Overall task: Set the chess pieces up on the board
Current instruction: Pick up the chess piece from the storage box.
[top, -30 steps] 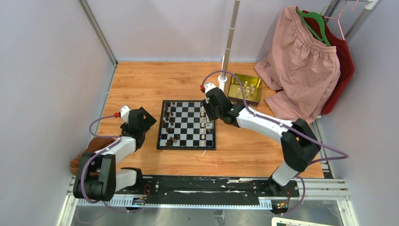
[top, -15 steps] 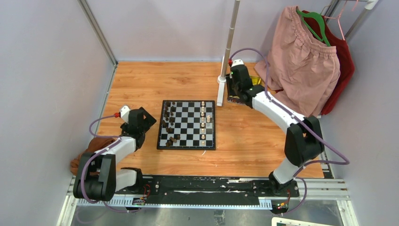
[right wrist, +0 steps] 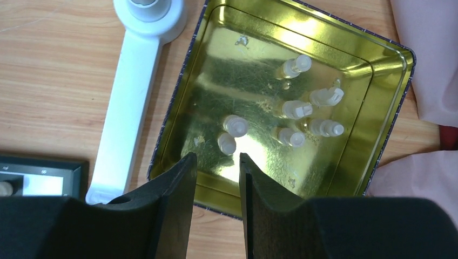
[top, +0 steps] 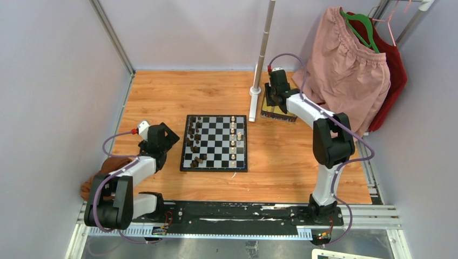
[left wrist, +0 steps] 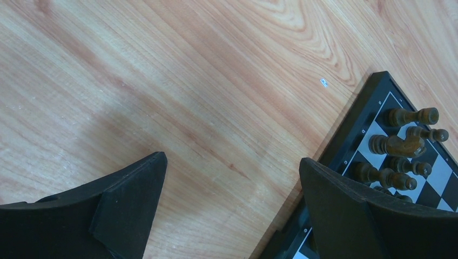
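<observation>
Seen from overhead, the right gripper [top: 269, 100] hangs over the far left part of a gold tin [top: 281, 114], which sits on the wooden table [top: 162, 97] at about 2 o'clock from the board [top: 216, 143]. In the right wrist view the gripper [right wrist: 216, 159] has its fingers parted by a narrow gap with nothing between them, poised above the tin. Seven cream pieces [right wrist: 297, 109] lie scattered inside, most of them toward the tin's 3 o'clock side and two close to the fingertips. The foot of a white stand [right wrist: 127, 108] runs just beside the tin at its 9 o'clock side.

The board lies at the table's centre. Dark pieces [top: 192, 129] cluster along its 9 o'clock edge, seen at a slant in the left wrist view [left wrist: 402, 144]. A short file of cream pieces [top: 233, 130] stands along the 3 o'clock edge.

The left gripper [top: 172, 138] hovers at 9 o'clock from the board, a little apart from it. Its fingers are spread wide and hold nothing, with bare wood between them in the wrist view [left wrist: 232, 160]; the right-hand finger overlaps the board's corner.

A pink garment [top: 345, 81] and a red one [top: 397, 70] hang at 2 o'clock, beyond the tin. A brown cloth [top: 105, 167] lies at the table's 8 o'clock edge.
</observation>
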You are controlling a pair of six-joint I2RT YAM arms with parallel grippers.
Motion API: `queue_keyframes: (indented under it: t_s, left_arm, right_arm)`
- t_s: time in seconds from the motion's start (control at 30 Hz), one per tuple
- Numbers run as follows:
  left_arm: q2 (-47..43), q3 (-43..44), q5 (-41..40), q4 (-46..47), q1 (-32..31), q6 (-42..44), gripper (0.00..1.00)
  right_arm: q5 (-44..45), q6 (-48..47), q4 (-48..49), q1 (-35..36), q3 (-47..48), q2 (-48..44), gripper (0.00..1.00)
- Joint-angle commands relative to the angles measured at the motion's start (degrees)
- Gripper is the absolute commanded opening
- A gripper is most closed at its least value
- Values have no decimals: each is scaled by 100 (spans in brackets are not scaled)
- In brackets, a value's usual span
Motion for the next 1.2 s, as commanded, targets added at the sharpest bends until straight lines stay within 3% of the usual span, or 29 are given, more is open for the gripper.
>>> queue_keyframes:
  t_s: [0.0, 0.27, 1.17]
  left_arm:
    - [90, 100, 35, 75, -39, 79, 100]
    - [130, 124, 48, 82, -51, 87, 100]
    - [129, 128, 35, 77, -65, 105, 100]
  right_arm:
    - [-121, -103, 4, -178, 340, 198, 39]
    - [-229, -181, -21, -251, 539, 490, 43]
    - [-487, -133, -29, -423, 792, 920, 41]
